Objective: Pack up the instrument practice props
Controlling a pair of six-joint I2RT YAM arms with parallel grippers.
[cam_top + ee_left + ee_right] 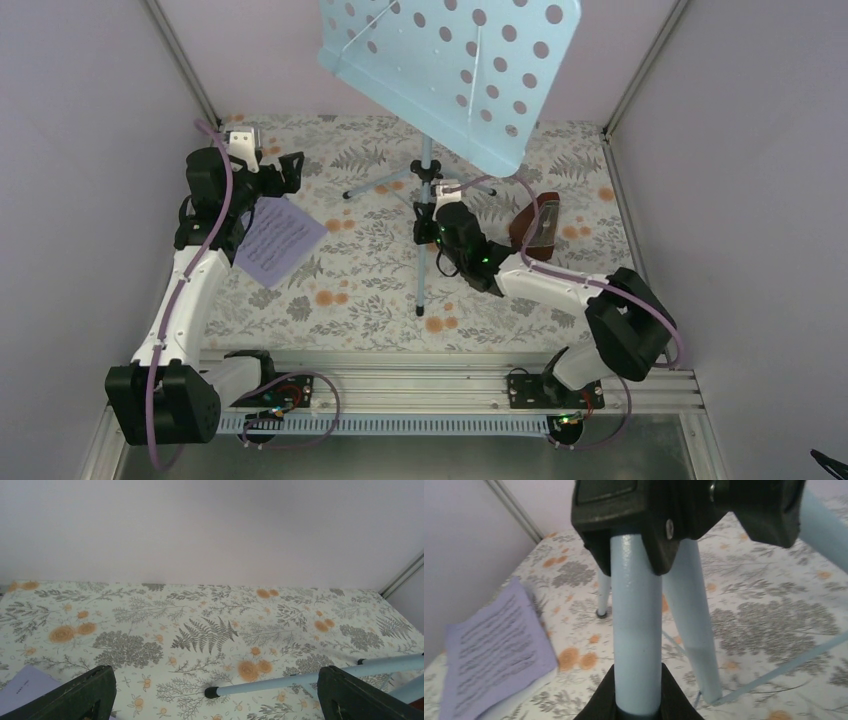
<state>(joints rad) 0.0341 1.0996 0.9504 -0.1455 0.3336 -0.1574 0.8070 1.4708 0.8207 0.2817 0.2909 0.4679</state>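
The light-blue music stand [425, 190] stands upright mid-table, its hole-dotted plate [460, 70] high at the back. My right gripper [428, 228] is shut on one of the stand's tubes [636, 630] just below the black hub [674, 515]. The lilac sheet-music pages [278, 240] lie flat at the left and also show in the right wrist view [494, 645]. The brown metronome [537, 225] lies on its side right of the stand. My left gripper [290, 170] is open and empty above the table's back left [215, 695], and a stand leg tip [212, 692] lies on the table to the right of its fingers [75, 695].
A floral cloth [370, 290] covers the table. Lilac walls [70, 150] close in the left, back and right sides. A metal rail [430, 385] with both arm bases runs along the near edge. The stand's legs [380, 182] spread over the table's middle.
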